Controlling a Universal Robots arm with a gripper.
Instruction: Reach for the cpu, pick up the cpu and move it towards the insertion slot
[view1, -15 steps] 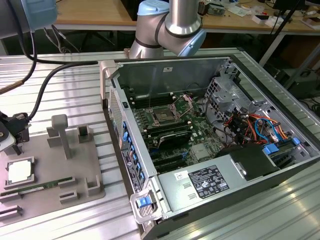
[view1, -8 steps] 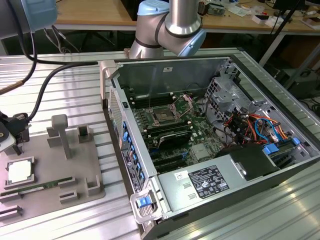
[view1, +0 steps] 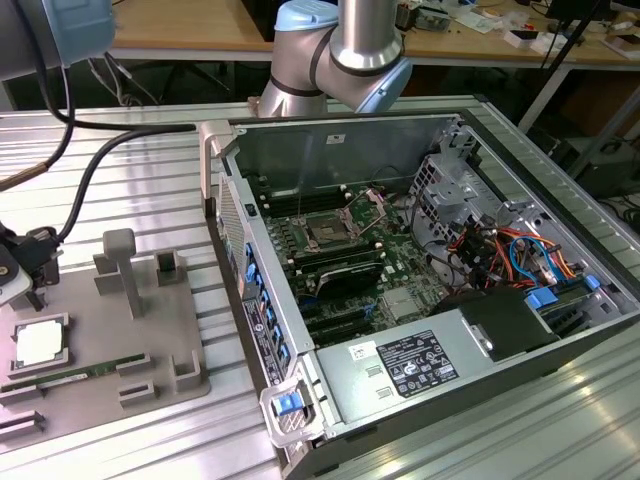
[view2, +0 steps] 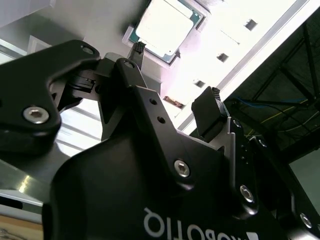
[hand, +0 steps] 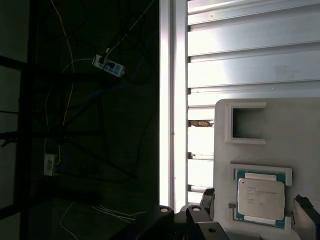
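The small, flat, square cpu (view1: 42, 343), silvery-white on top with a thin green rim, lies in a recess of the grey plastic tray (view1: 150, 330) on the ribbed metal bench (view1: 120, 170), at the lower left of the exterior view. The gripper (view2: 175, 72) is over it. In the first wrist view its black fingers (hand: 207, 197) are spread, one on each side of the chip, not pinching it. I judge the reach nearly done and the pick-up not yet made. The insertion slot (view1: 328, 232), a dark square socket on the green motherboard (view1: 395, 250) inside the open computer case (view1: 330, 150), sits well apart near the frame's middle, so the whole carry remains.
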